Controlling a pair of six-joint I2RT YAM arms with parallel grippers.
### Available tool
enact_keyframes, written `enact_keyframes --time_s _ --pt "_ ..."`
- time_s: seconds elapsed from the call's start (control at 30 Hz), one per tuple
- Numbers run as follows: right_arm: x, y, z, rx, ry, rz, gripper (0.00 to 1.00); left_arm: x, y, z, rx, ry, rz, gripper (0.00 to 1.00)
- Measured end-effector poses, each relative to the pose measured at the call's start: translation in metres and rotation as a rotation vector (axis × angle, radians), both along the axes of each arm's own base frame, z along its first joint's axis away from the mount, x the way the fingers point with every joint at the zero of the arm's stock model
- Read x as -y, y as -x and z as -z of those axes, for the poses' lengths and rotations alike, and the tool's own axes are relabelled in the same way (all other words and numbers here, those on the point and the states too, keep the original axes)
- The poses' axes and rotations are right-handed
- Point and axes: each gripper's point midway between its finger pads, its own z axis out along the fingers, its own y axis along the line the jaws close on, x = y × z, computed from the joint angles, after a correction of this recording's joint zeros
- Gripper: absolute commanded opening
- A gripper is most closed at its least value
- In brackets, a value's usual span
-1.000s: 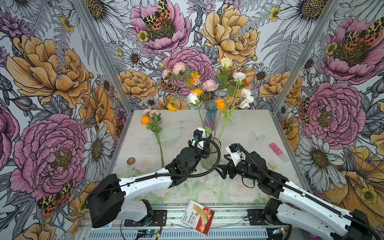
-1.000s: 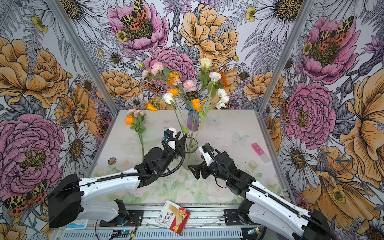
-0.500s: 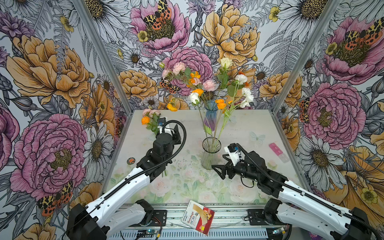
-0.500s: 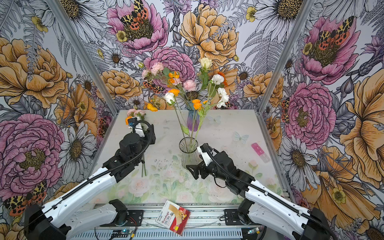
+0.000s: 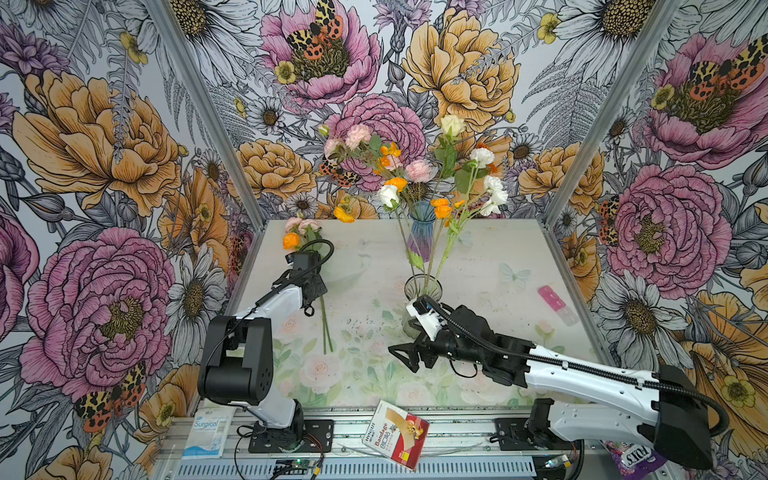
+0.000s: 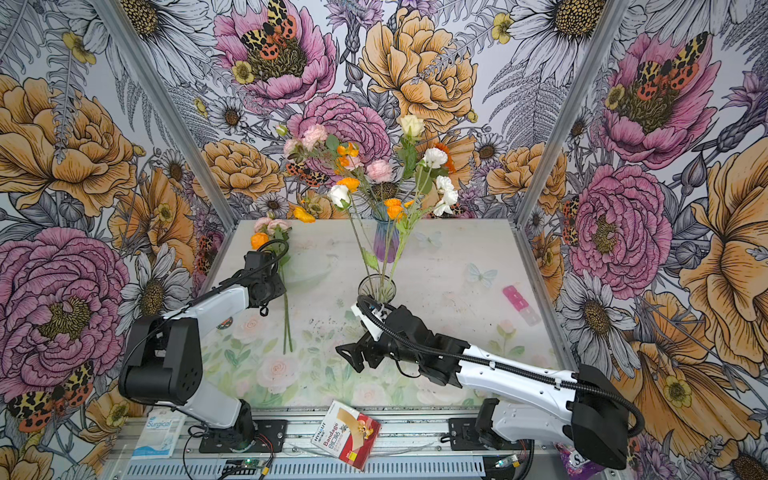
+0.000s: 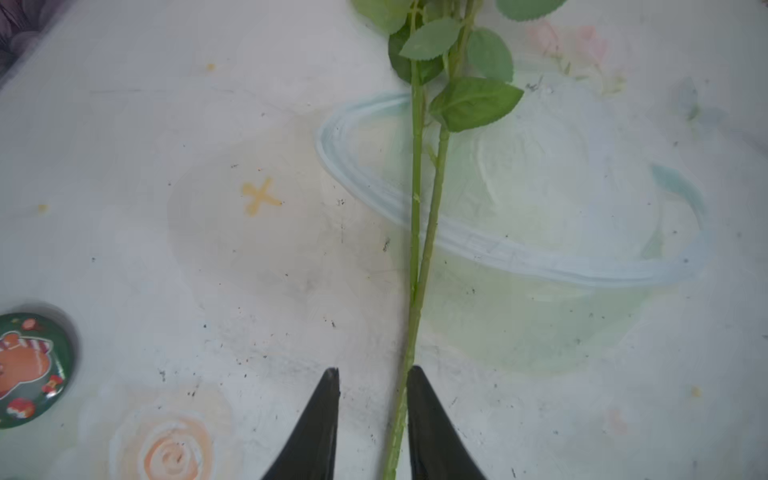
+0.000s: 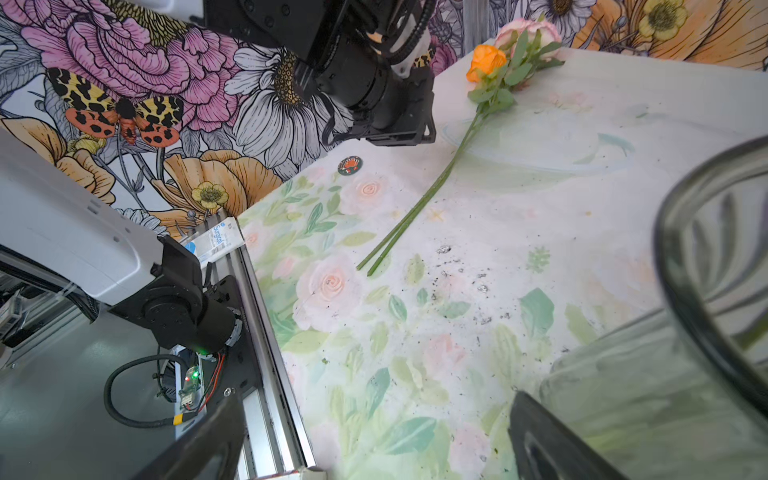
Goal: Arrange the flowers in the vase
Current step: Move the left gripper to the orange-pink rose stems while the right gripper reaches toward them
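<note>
The left end effector [image 7: 372, 370] is seen parted about the touching stems of two loose flowers [image 7: 473, 104] laid near the left edge of the bench [image 5: 478, 249]; both may be pinched together, or one dropped, since they overlap; the right end effector [image 5: 400, 356] is held wide beside the vase [image 8: 644, 395].

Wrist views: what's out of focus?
Left wrist view: flower stems fairly crisp, round badge at the frame edge soft. Right wrist view: clear glass vase close to the lens is blurred; the two loose flowers beyond it are sharp.
</note>
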Motion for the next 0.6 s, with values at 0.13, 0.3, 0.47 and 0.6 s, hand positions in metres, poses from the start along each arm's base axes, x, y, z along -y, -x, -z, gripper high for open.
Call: enact_keyframes --time_s 0.13,0.3,0.47,0.6 --pt "-0.017 0.001 0.002 -0.011 0.006 -0.020 0.99 0.006 -0.025 -0.001 0.004 0.021 0.013 0.23" --pt "-0.023 0.001 -0.001 -0.006 -0.002 -0.028 1.00 0.009 -0.051 -0.007 0.030 0.027 0.016 0.21" --pt "-0.023 0.000 -0.002 0.000 -0.006 -0.026 1.00 0.009 -0.064 0.008 -0.002 0.016 0.026 0.20" --pt "-0.022 0.000 -0.006 0.009 -0.015 -0.024 1.00 0.009 -0.061 0.028 -0.056 0.008 0.032 0.20"
